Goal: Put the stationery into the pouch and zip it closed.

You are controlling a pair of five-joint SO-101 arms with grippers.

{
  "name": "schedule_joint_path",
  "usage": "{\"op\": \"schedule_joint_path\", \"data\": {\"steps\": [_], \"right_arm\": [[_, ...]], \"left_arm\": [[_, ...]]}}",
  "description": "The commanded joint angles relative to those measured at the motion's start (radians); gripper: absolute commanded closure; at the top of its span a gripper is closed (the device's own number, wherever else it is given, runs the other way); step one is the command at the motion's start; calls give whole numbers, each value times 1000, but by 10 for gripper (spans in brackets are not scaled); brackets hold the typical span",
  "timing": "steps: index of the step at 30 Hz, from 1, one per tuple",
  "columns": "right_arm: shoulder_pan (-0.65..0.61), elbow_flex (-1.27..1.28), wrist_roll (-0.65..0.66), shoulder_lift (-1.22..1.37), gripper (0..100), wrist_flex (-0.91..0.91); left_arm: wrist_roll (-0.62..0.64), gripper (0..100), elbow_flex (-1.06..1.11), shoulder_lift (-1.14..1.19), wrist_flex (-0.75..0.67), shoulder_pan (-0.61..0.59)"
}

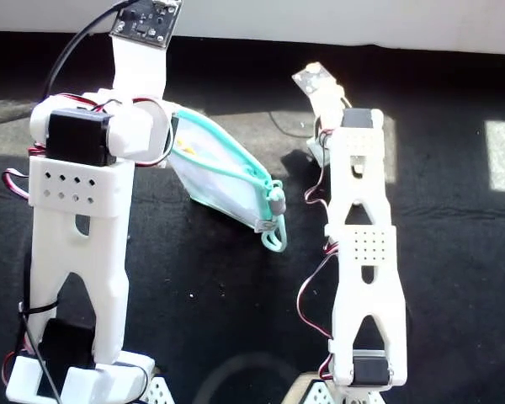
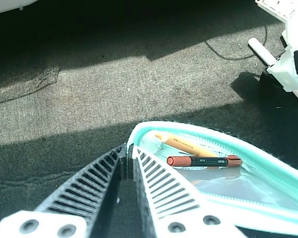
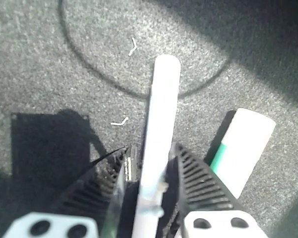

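Observation:
A mint-edged clear pouch (image 1: 227, 181) lies open on the dark mat, tilted up at one end. My left gripper (image 2: 126, 148) is shut on its rim (image 2: 139, 130) at that raised end. Inside the pouch lie an orange pen (image 2: 186, 144) and a red-and-black marker (image 2: 203, 161). Right of the pouch, my right gripper (image 3: 150, 148) is low over the mat, shut on a thin white pen (image 3: 161, 104) that sticks out past the fingertips. A thick white marker with a green band (image 3: 241, 148) lies on the mat just beside that gripper.
The table is covered by a dark felt mat (image 1: 454, 252) with sunlit patches. The thin shadow of a cable (image 3: 89, 69) curves across the mat in front of the right gripper. Open mat lies between the pouch and the right arm (image 1: 362, 252).

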Motion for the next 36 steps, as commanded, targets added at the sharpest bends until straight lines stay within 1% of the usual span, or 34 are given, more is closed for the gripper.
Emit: {"op": "schedule_joint_path", "data": {"steps": [1, 5, 7, 11, 12, 20, 22, 24, 26, 29, 32, 34, 36], "right_arm": [[10, -104, 5, -16, 995, 94], [12, -364, 5, -21, 992, 298], [8, -355, -2, -54, 992, 371], [62, -332, -181, -122, 992, 367], [68, -334, -201, -142, 992, 367], [185, -329, -210, -372, 993, 371], [214, -282, -210, -464, 993, 371], [240, -170, -210, -582, 993, 371], [254, 1, -210, -730, 993, 371], [249, 349, -212, -984, 993, 369], [213, 716, -213, -1222, 993, 360], [183, 954, -213, -1354, 993, 314], [163, 1193, -213, -1480, 993, 217]], "left_arm": [[2, 991, 85, 48, 69, 5], [3, 991, 87, 48, 66, 5], [3, 991, 87, 48, 66, 5], [3, 991, 87, 48, 66, 5], [3, 991, 85, 48, 66, 5], [5, 991, 85, 48, 66, 8], [6, 991, 85, 48, 66, 12], [6, 991, 85, 48, 66, 13], [6, 991, 85, 48, 64, 13], [6, 991, 85, 48, 64, 13], [6, 991, 85, 48, 64, 13], [6, 991, 85, 48, 64, 13], [6, 991, 85, 48, 64, 13]]}}
